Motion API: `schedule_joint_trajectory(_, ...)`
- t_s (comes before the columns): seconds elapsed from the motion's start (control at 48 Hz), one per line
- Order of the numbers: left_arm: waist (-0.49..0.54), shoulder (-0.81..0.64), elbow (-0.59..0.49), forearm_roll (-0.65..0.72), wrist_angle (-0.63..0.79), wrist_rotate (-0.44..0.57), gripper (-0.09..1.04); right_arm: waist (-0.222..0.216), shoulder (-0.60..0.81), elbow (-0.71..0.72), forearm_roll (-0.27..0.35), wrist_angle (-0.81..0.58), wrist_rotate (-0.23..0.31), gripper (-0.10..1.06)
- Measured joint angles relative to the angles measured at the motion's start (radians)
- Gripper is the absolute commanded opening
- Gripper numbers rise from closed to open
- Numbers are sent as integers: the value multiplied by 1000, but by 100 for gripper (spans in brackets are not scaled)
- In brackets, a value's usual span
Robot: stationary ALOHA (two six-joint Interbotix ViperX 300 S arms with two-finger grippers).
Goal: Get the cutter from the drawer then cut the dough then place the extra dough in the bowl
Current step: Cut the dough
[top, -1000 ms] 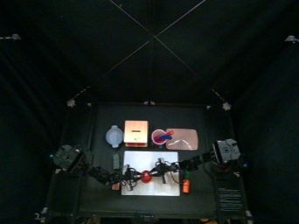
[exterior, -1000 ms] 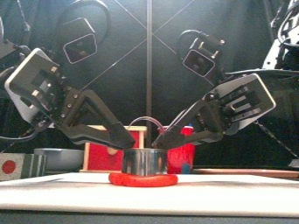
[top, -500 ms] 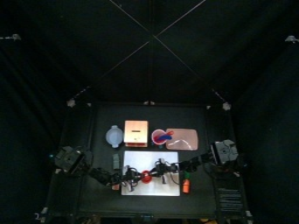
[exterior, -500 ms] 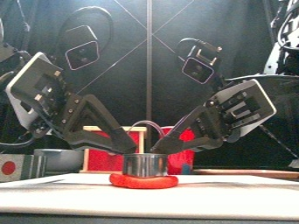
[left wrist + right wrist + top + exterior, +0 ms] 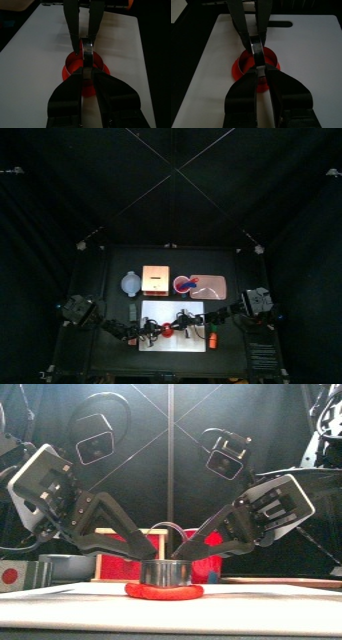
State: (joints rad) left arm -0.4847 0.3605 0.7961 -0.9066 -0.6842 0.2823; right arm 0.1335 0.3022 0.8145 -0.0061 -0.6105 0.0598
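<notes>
Low in the frame's centre, my left gripper (image 5: 143, 558) and right gripper (image 5: 190, 556) both clench the metal cutter (image 5: 166, 571), seemingly by its arched handle. It stands on red dough (image 5: 166, 591) on the white cutting board (image 5: 274, 600).

Black table (image 5: 230, 264) and its load, seen from above.
A white cutting board (image 5: 171, 345) lies toward the front edge; behind it, in a row from left to right, are a blue-grey bowl (image 5: 130, 277), a pale wooden box (image 5: 158, 280) and a flat pink tray (image 5: 218, 289).
</notes>
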Motion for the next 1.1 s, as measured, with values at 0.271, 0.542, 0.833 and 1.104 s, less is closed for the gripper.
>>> schedule_joint_trajectory(0.271,8,-11,0,5,5,0,57,-2,-12,-6,0,11,0,46)
schedule_joint_trajectory(0.542,40,-57,6,17,9,34,71,0,-48,-15,3,55,0,53)
schedule_joint_trajectory(0.833,38,-69,-15,26,18,63,88,3,-58,-48,6,103,2,67)
schedule_joint_trajectory(1.104,61,-118,-2,37,15,72,88,14,-60,-71,6,120,3,70)
